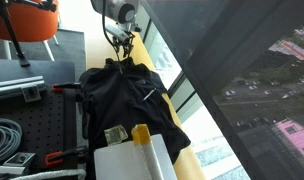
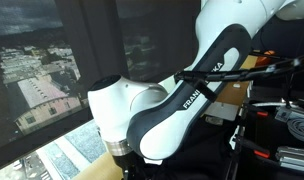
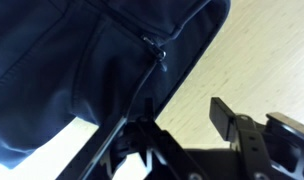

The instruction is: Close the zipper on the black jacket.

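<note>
The black jacket [image 1: 127,100] lies spread on the light wooden table [image 1: 197,160] in an exterior view. In the wrist view the jacket [image 3: 62,70] fills the upper left, and its small metal zipper pull [image 3: 155,50] sits on the zipper line near the jacket's edge. My gripper [image 3: 184,125] is open and empty. One finger is over the jacket's edge and the other over bare wood, a little short of the zipper pull. In an exterior view the gripper [image 1: 118,42] hangs over the far end of the jacket. The white arm [image 2: 162,100] hides the jacket in an exterior view.
A white box [image 1: 127,160] and a yellow object [image 1: 142,133] stand at the jacket's near end. A large window [image 1: 242,80] runs along one side. A black perforated bench [image 1: 37,120] with coiled cables [image 1: 4,135] lies beside the jacket, and an orange chair [image 1: 27,20] stands behind.
</note>
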### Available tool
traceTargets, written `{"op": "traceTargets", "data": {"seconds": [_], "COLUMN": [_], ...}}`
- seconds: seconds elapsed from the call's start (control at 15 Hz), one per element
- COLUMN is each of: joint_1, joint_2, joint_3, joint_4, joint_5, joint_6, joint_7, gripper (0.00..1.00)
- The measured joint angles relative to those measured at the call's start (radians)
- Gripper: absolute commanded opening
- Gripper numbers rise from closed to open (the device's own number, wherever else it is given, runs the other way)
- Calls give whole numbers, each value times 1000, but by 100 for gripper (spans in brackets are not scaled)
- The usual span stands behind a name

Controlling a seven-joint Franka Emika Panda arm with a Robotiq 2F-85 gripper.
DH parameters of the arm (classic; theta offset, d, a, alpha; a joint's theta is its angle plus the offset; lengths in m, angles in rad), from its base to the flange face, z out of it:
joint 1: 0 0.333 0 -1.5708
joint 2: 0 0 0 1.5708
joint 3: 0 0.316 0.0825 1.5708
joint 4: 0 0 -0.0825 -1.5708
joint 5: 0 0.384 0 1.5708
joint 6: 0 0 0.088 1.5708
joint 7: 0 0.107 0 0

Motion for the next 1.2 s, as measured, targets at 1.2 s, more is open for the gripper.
{"op": "traceTargets", "data": {"seconds": [1.2], "joint_1": [-341], "joint_2": [-809], "joint_3": [-60], "joint_4": [-835], "joint_5": [85], "joint_6": [-8], "joint_7": [59], "gripper": [100]}}
